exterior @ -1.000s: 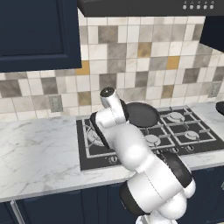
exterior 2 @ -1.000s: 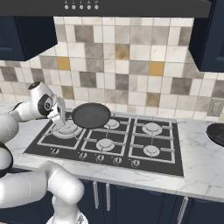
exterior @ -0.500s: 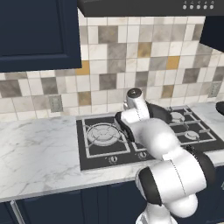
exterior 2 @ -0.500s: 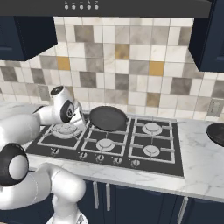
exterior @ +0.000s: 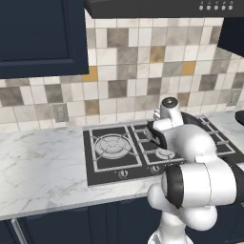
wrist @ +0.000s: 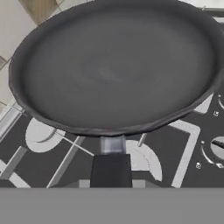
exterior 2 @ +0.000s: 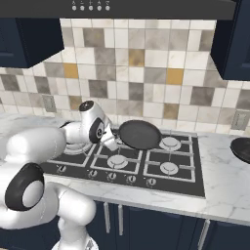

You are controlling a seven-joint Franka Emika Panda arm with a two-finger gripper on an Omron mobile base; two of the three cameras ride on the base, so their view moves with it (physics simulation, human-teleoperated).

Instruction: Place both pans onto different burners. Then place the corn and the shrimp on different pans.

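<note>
We see the white arm's hand (exterior 2: 111, 141) closed on the black handle (wrist: 111, 169) of a round black pan (exterior 2: 140, 135), holding it in the air above the black cooktop (exterior 2: 188, 183), over its back row of small burners. In our close view the pan sits tilted above the grates with a silver burner cap (wrist: 142, 161) beneath its near rim. We judge the first step underway but unfinished: no pan rests on a burner yet. A second dark pan (exterior 2: 242, 148) sits on the marble surface (exterior 2: 224, 188) to the right of the cooktop. Placing both pans, then the corn and shrimp, remains.
</note>
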